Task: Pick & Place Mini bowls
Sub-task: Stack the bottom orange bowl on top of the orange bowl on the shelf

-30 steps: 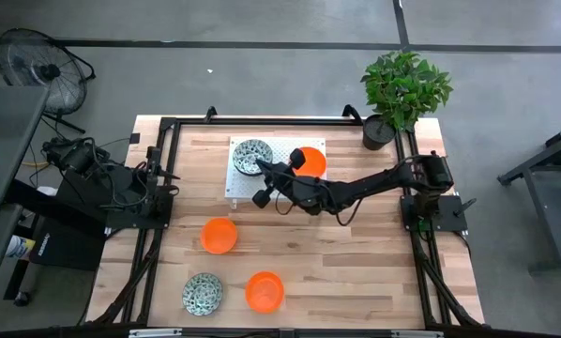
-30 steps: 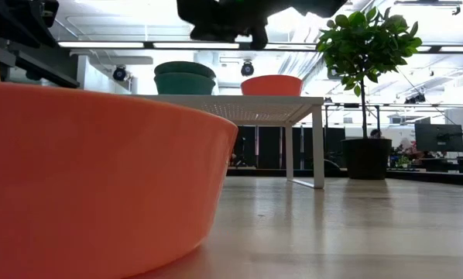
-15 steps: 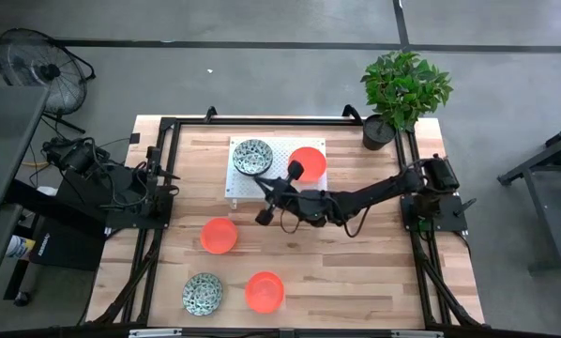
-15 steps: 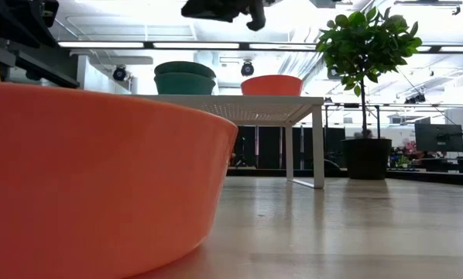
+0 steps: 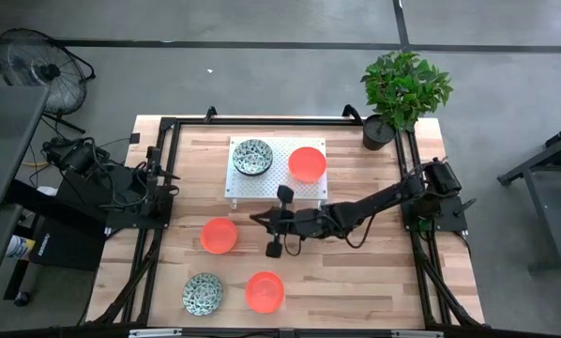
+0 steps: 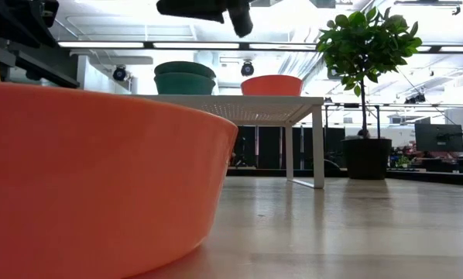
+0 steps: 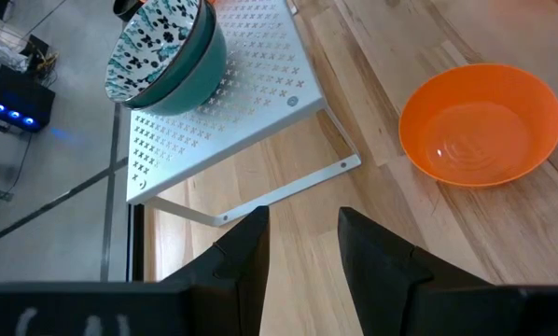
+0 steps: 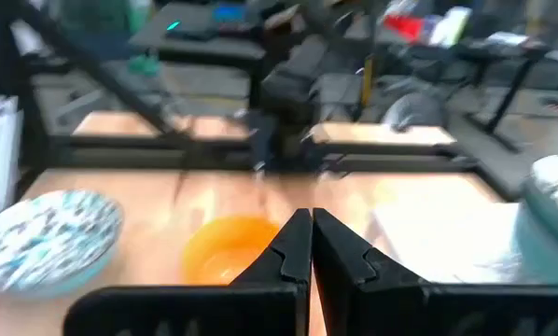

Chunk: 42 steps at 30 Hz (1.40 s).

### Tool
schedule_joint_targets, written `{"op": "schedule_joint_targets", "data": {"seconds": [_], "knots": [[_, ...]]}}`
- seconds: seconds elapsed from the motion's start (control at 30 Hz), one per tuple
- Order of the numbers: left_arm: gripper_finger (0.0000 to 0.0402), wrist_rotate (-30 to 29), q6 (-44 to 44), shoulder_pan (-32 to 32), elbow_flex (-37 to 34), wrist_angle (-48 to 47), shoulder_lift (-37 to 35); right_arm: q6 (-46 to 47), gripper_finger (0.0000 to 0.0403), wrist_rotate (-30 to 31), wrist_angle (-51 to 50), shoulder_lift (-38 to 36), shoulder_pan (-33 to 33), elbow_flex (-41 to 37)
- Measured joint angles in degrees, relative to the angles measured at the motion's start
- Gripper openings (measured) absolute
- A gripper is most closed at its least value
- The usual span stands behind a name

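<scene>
Readable text: none in any view.
Speckled green-and-white mini bowl (image 7: 162, 51): black-and-white pattern only, no lettering.
White perforated metal stand (image 7: 260, 112): punched cross holes, no label.
Dark base beside worktop: white mark, illegible.

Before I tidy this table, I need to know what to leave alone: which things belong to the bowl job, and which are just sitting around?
Job:
speckled bowl on the white stand
orange bowl on the white stand
orange bowl at mid-table
speckled bowl at the near edge
orange bowl at the near edge
white perforated stand

Lying about:
potted plant
floor fan
</scene>
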Motion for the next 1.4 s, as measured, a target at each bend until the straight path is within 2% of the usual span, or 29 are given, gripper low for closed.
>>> {"op": "schedule_joint_targets", "data": {"seconds": [0.13, 0.37, 0.77, 1.03, 1.17, 1.4], "knots": [[0.0124, -0.02, 0.00, -0.01, 0.00, 0.00, 0.00, 0.95, 0.0001, -2.24, -3.20, 0.00, 1.67, 0.00], [0.0124, -0.02, 0.00, 0.00, 0.00, 0.00, -0.02, 0.87, 0.0001, -2.41, -3.70, 0.00, 5.10, 0.00], [0.0124, -0.02, 0.02, 0.00, 0.00, 0.00, -0.02, 5.87, 0.0001, -5.73, -9.06, 0.02, 10.39, 0.00], [0.0124, -0.02, 0.00, 0.01, 0.00, 0.00, -0.02, 5.88, 0.0003, -10.16, -11.12, 0.02, 11.18, 0.00], [0.0124, -0.02, 0.00, 0.00, 0.00, 0.00, 0.00, 6.00, 0.0033, -10.45, -11.37, 0.02, 11.18, 0.00], [0.0124, -0.02, 0.00, 0.00, 0.00, 0.00, 0.00, 5.26, 0.0120, -12.70, -11.69, 0.03, 11.11, 0.18]]}}
